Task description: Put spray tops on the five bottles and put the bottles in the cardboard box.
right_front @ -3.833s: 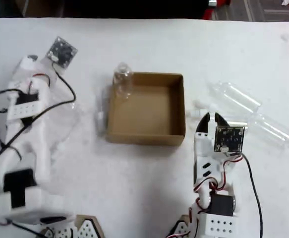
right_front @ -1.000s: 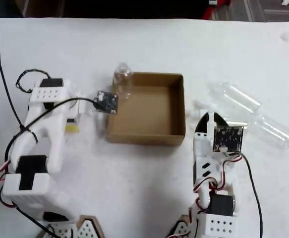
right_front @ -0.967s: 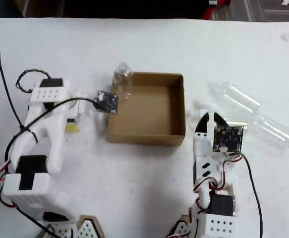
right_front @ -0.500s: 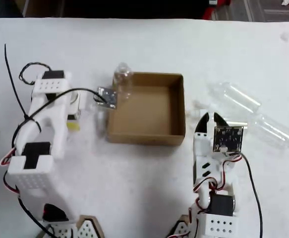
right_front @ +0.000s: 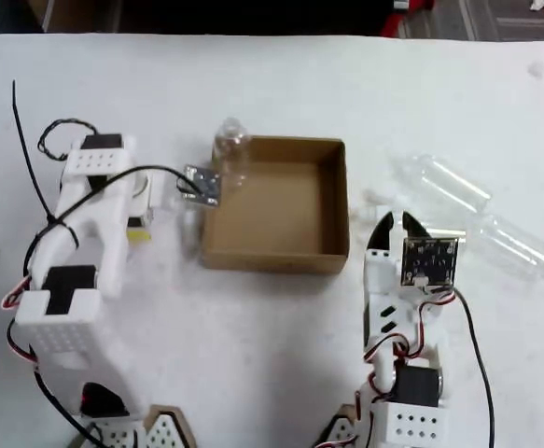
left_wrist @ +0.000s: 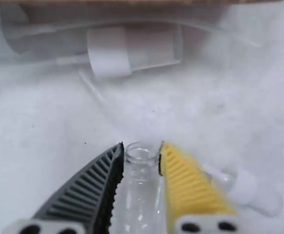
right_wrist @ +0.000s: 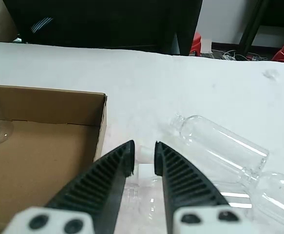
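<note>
Cardboard box (right_front: 272, 259) is recorded open-topped at the middle of the white table (right_front: 253, 355). An upright bottle (right_front: 231, 149) is stood in the box's far left corner. The left gripper (left_wrist: 142, 148) is positioned just left of the box, low over the table, and is clamped on the neck of a clear bottle (left_wrist: 139, 195), which is pinched from both sides; the bottle's mouth is open and no top is fitted. Between this gripper and the box's left wall a capped bottle (left_wrist: 146, 44) is laid on its side along the wall, with a white spray top fitted. A loose spray top (left_wrist: 244, 187) is laid on the table just beside the left gripper. The right gripper (right_wrist: 144, 158) is held low just right of the box, towards its near corner; it is standing open, not gripping anything. A white piece (right_wrist: 142, 152) is noted at its tip. Farther right, an inner lying bottle (right_front: 444, 185) and an outer lying bottle (right_front: 514, 245) are laid on their sides on the table, close together; the inner one's neck is uncapped.
</note>
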Robot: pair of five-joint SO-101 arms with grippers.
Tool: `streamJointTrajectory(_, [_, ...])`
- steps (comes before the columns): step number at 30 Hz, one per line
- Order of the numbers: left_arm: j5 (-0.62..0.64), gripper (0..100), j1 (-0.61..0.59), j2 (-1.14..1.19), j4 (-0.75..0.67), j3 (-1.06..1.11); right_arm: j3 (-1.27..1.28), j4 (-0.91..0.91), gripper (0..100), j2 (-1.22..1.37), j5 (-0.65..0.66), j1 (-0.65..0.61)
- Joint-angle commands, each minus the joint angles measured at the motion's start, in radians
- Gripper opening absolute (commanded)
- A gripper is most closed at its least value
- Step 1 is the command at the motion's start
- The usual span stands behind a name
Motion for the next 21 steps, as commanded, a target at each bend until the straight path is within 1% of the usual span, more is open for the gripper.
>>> streamJointTrajectory(1, [-0.012,2,-0.01,-0.01,0.009,-0.049,0.006,0.001,6.0,-0.004,0.009,-0.005])
streamJointTrajectory(3, [-0.008,3,-0.01,-0.018,0.012,-0.049,0.006,0.001,6.0,-0.004,0.009,-0.005])
streamJointTrajectory(5, [-0.006,3,-0.007,-0.031,0.049,-0.063,0.006,0.001,6.0,-0.004,0.009,-0.005])
streamJointTrajectory(9, [-0.005,3,-0.007,-0.113,0.221,-0.181,0.006,0.001,6.0,-0.004,0.009,-0.005])
streamJointTrajectory(11, [0.031,3,-0.005,-0.154,0.301,-0.235,0.006,0.001,6.0,-0.004,0.009,-0.005])
streamJointTrajectory(15, [0.158,3,0.012,-0.243,0.416,-0.333,0.006,0.001,6.0,-0.004,0.009,-0.004])
streamJointTrajectory(17, [0.232,3,0.035,-0.3,0.44,-0.377,0.006,0.001,6.0,-0.004,0.009,-0.004])
streamJointTrajectory(18, [0.288,3,0.051,-0.331,0.445,-0.397,0.006,0.001,6.0,-0.004,0.009,-0.004])
streamJointTrajectory(21, [0.52,3,0.122,-0.424,0.445,-0.436,0.006,0.001,6.0,-0.004,0.009,-0.002])
